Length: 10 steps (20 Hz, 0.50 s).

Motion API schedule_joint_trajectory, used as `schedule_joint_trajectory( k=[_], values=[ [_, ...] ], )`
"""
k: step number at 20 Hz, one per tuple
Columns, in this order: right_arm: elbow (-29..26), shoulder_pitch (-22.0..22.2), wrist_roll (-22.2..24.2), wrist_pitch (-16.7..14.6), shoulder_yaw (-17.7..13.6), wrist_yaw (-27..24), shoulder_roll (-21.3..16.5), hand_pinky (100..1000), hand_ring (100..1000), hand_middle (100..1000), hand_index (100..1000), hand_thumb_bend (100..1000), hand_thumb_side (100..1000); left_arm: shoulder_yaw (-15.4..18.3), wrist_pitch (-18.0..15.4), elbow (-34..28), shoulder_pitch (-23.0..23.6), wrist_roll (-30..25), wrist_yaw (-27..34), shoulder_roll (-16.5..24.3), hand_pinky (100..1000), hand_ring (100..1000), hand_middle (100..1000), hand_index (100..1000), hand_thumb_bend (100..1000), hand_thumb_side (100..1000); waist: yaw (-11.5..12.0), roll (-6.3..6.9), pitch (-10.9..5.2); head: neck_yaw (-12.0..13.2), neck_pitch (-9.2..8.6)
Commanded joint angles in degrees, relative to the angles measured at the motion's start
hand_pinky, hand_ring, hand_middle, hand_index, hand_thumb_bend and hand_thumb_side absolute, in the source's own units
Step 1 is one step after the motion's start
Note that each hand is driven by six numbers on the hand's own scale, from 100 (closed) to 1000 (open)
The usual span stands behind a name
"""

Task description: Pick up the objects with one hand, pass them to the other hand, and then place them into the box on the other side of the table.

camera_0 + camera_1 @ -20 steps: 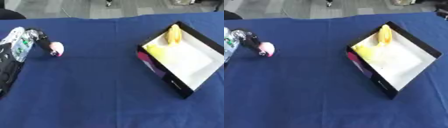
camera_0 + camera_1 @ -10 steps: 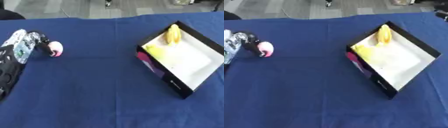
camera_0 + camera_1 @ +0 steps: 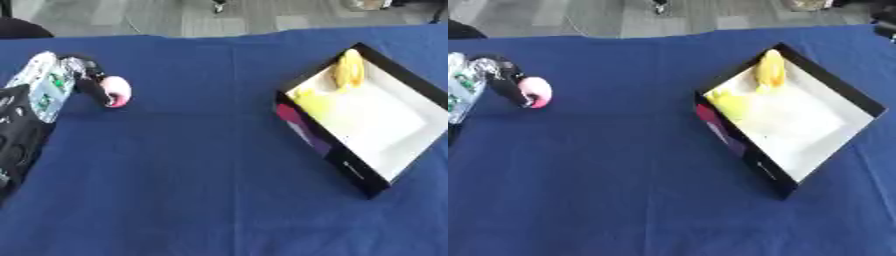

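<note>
My left robot hand [image 3: 61, 82] curls its fingers round the small pink object [image 3: 116, 91] at the left edge of the blue bench [image 3: 192, 165], well apart from the box [image 3: 372, 120] holding yellow things, since it must first be passed across.

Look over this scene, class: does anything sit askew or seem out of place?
The box lies turned at an angle to the table edges, with yellow things bunched in its far corner. The left hand touches a pink object. Nothing looks spilled or damaged.
</note>
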Motion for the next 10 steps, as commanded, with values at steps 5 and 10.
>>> schedule_joint_trajectory(
  k=[5,10],
  values=[
    [-0.7,-0.3,0.0,-0.5,-0.6,-0.9,-2.4,1000,1000,1000,1000,100,563,-0.3,6.0,-9.0,-1.0,-2.5,2.9,3.8,832,802,720,626,100,112,0.2,-0.37,-1.22,-0.2,-0.13],
    [-1.3,-0.6,-0.3,-0.8,-0.6,-1.1,-2.6,1000,1000,1000,1000,100,551,-0.8,8.5,-15.2,0.7,1.7,6.0,5.2,816,784,699,618,100,132,0.4,-0.54,-1.19,-0.6,-0.13]
  ],
)
